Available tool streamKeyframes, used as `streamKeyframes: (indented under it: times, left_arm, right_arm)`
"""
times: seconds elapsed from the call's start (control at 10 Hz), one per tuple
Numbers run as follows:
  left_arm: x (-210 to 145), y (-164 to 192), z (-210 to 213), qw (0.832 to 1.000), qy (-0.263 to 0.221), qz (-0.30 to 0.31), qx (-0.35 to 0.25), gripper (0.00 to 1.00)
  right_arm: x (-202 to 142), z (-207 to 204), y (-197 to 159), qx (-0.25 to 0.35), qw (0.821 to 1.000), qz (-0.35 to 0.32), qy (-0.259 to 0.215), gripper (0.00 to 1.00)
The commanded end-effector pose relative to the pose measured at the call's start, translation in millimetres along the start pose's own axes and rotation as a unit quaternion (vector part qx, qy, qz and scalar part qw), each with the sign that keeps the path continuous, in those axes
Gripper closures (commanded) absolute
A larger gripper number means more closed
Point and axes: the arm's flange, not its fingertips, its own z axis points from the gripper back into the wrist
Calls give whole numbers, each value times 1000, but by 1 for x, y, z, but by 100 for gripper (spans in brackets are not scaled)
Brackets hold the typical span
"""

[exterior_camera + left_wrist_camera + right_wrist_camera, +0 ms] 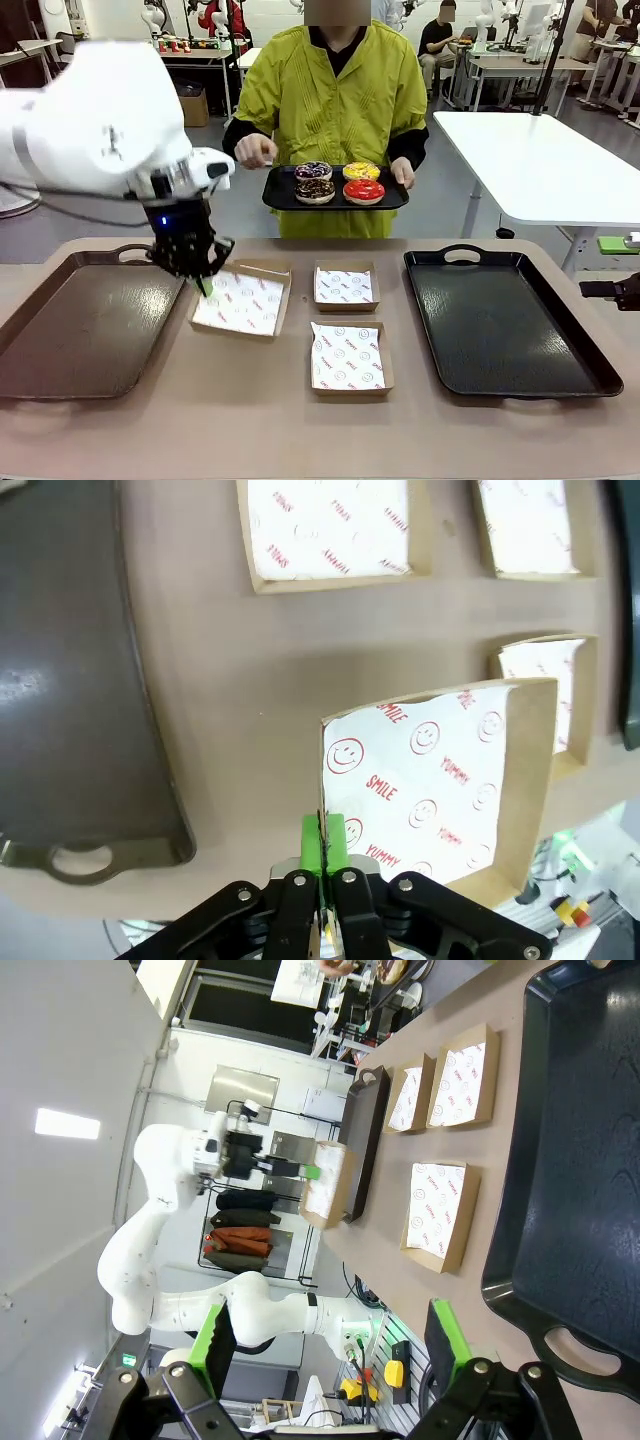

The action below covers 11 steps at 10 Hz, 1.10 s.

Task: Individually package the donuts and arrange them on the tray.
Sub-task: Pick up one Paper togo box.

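Across the table a person holds a black serving tray (283, 197) carrying the donuts: red (364, 189), yellow (361, 171), chocolate (315, 189) and purple-brown (313, 170). My left gripper (205, 284) (322, 842) is shut on the edge of a paper-lined cardboard box (243, 302) (440, 780), which hangs tilted above the table beside the brown tray (80, 325). My right gripper (330, 1345) is open with nothing between its green pads, hovering off the right long side of the black tray (580, 1160) (505, 320).
Two more lined boxes (345, 286) (347, 358) lie in the middle of the table between the two trays. In the left wrist view, a further box (555, 680) sits partly behind the held one. A white table (540, 160) stands at the back right.
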Motion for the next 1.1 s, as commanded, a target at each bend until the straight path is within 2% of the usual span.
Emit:
streamKeyframes:
  times: [0.0, 0.3, 0.6, 0.7, 0.8, 1.0]
  left_arm:
    - [31, -2, 26, 1000, 16, -15, 9, 100]
    - [89, -7, 44, 1000, 9, -23, 18, 100]
    - [142, -3, 37, 1000, 6, -14, 12, 100]
    - [149, 1, 31, 1000, 6, -7, 4, 100]
    - [126, 0, 33, 1000, 1, -10, 5, 100]
    - [126, 0, 33, 1000, 1, -10, 5, 100]
  right_arm:
    - [0, 0, 1, 6, 1000, 4, -1, 0]
    - [0, 0, 1, 6, 1000, 4, -1, 0]
    - [0, 0, 1, 6, 1000, 4, -1, 0]
    - [0, 0, 1, 6, 1000, 4, -1, 0]
    - [0, 0, 1, 6, 1000, 4, -1, 0]
    - [0, 0, 1, 6, 1000, 4, -1, 0]
